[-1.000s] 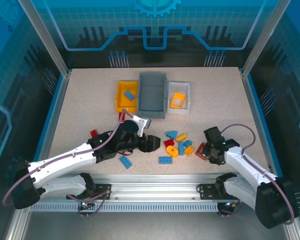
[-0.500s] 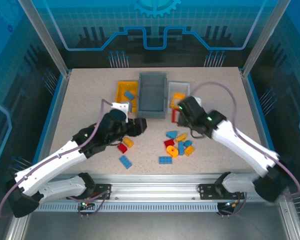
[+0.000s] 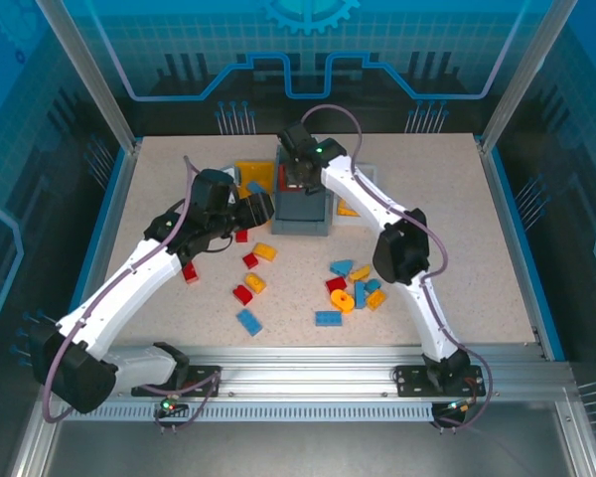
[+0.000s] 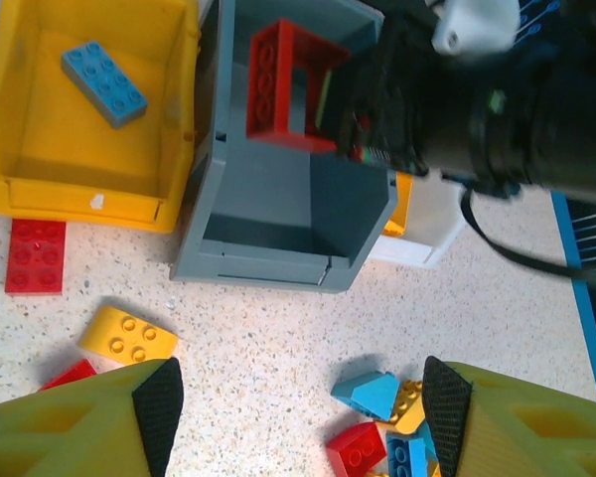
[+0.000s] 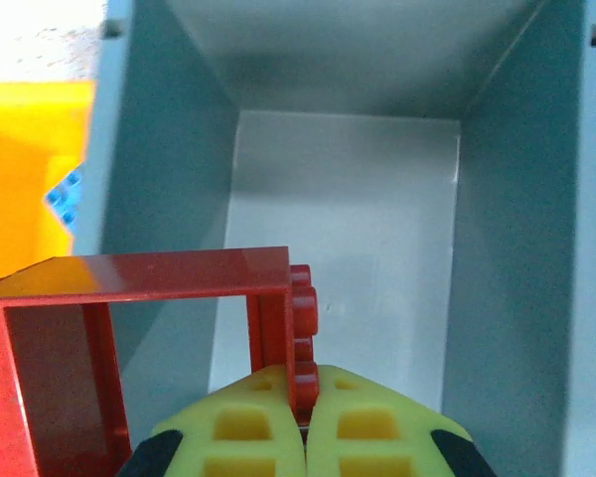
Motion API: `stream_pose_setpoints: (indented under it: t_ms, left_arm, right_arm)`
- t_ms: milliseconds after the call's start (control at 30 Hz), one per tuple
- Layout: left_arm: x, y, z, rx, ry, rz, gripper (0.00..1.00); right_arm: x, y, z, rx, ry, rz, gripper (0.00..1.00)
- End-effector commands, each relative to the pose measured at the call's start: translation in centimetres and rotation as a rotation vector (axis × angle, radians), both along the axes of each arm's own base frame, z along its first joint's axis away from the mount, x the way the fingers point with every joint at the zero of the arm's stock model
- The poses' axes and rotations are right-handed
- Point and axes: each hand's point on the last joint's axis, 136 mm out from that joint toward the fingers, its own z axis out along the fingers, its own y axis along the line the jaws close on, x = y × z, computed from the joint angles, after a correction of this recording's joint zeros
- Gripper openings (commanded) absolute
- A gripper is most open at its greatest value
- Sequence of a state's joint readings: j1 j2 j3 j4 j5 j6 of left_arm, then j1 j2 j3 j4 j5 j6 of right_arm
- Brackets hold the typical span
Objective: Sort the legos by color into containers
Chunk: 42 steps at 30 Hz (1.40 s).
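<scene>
While the right gripper (image 5: 306,429) hangs over the grey bin (image 5: 348,229), its two yellow fingers (image 5: 377,437) are pressed together on one wall of a red frame brick (image 5: 129,338), pinching it upright with the hollow of the bin directly beneath. Gripped by that thin edge, the brick hangs free of the bin's walls, so I judge a release from here would drop it inside. What shows of the grey floor is bare, which suggests the reds are to collect there.

Left gripper (image 4: 303,407): jaws spread wide and empty, black pads (image 4: 159,402) at either side of the wrist view. It is poised above the table (image 3: 159,179) just short of the bins, where a flat red brick (image 4: 35,256) lies against the front of the yellow bin (image 4: 89,189) and a yellow brick (image 4: 129,336) lies nearby. It looks placed to choose its next piece.

Yellow bin: one blue brick (image 4: 104,82) rests flat on its floor.

White bin (image 4: 427,234): mostly hidden behind the right arm, with an orange piece (image 4: 401,204) inside.

Loose legos (image 3: 353,283): a mixed cluster of red, blue and yellow lies right of centre, with several more scattered toward the left, so most of the sorting lies ahead.

Writing: none that I can read on bins, bricks or arms. The blue backdrop bears a gear outline (image 3: 308,12) and line patterns without words.
</scene>
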<state>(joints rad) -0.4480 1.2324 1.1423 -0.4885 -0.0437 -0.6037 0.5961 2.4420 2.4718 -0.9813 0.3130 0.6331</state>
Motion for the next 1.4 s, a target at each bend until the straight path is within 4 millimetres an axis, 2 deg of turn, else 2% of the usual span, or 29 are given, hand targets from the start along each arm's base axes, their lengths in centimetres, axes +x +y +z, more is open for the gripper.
stream_pose_setpoints:
  t_ms: [0, 133, 200, 267, 367, 433, 567, 667, 767, 833, 933, 1033, 1133, 1267, 1367]
  left_arm:
    - [0.8, -0.9, 2.4, -0.066, -0.038, -0.024, 0.69]
    - [0.6, -0.6, 1.7, -0.040, -0.026, -0.018, 0.69]
    - [0.4, -0.1, 1.1, -0.020, -0.012, -0.003, 0.69]
    - [0.1, 0.5, 0.2, 0.000, 0.007, 0.014, 0.69]
    - [-0.4, 1.5, -1.3, 0.018, 0.047, 0.046, 0.69]
    - [-0.9, 2.2, -2.3, 0.031, 0.076, 0.063, 0.68]
    - [-1.8, 3.7, -3.8, 0.078, 0.124, 0.103, 0.69]
    - [-2.4, 5.1, -5.1, 0.107, 0.173, 0.136, 0.68]
    - [-3.1, 6.2, -6.9, 0.126, 0.227, 0.152, 0.69]
    - [-3.7, 6.7, -8.4, 0.135, 0.276, 0.150, 0.70]
    - [-4.7, 6.8, -10.7, 0.140, 0.358, 0.142, 0.70]
    - [-6.1, 6.2, -13.0, 0.101, 0.435, 0.133, 0.68]
    - [-8.2, 5.9, -14.6, 0.088, 0.511, 0.141, 0.66]
    - [-13.0, 3.9, -16.9, 0.109, 0.627, 0.120, 0.67]
    - [-16.1, 3.2, -19.1, 0.115, 0.706, 0.154, 0.70]
  right_arm:
    - [0.2, -1.1, -2.1, 0.013, 0.093, -0.018, 0.00]
    - [1.0, -0.2, -3.8, 0.049, 0.110, 0.000, 0.00]
    - [0.9, 0.1, -4.2, 0.052, 0.120, 0.003, 0.10]
    - [0.8, 0.2, -4.1, 0.049, 0.119, 0.006, 0.18]
    - [0.6, 0.4, -2.9, 0.050, 0.099, 0.015, 0.22]
    - [0.5, 0.4, -1.7, 0.055, 0.078, 0.018, 0.28]
    - [-0.1, 0.5, 1.2, 0.062, 0.035, 0.022, 0.29]
    - [-1.0, 0.7, 4.9, 0.052, -0.035, 0.042, 0.29]
    - [-3.0, 1.0, 10.3, 0.040, -0.144, 0.079, 0.30]
    - [-5.0, 1.1, 12.5, 0.031, -0.197, 0.116, 0.35]
    - [-8.6, 1.8, 14.3, 0.055, -0.260, 0.202, 0.43]
    - [-13.5, 2.7, 13.3, 0.102, -0.293, 0.321, 0.49]
    - [-18.2, 2.8, 10.3, 0.143, -0.264, 0.417, 0.53]
    - [-23.9, 2.1, 4.7, 0.147, -0.149, 0.489, 0.60]
    - [-27.8, 2.5, 2.2, 0.166, -0.103, 0.570, 0.65]
